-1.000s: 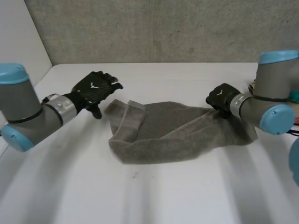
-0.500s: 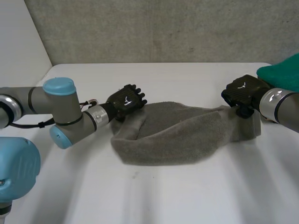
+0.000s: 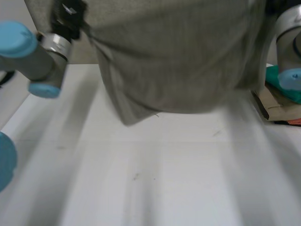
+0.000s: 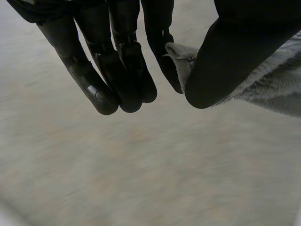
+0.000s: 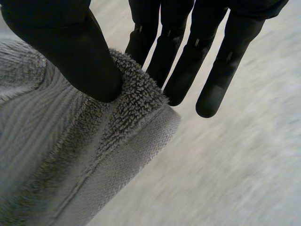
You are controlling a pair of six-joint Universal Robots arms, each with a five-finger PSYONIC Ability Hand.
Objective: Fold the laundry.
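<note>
- A grey towel (image 3: 178, 56) hangs in the air over the far part of the white table (image 3: 178, 179), held up between the robot's two hands and clear of the surface.
- The towel spreads wide, its lower edge sagging in a curve, with one loose point drooping lowest on the side nearer the left arm (image 3: 33, 52).
- The left hand (image 4: 235, 52) pinches one upper corner of the towel: in its wrist view the thumb presses the corner's hem against the nearest finger, while the other fingers hang straight beside it.
- The right hand (image 5: 61, 47) pinches the opposite upper corner, its thumb pushing the thick pile and flat hem against the fingers (image 5: 188, 61), which point straight out.
- The right arm (image 3: 288, 33) stands at the table's right edge.
- Beside it, at that edge, lie a teal object (image 3: 277, 80) and some brown folded cloth.
</note>
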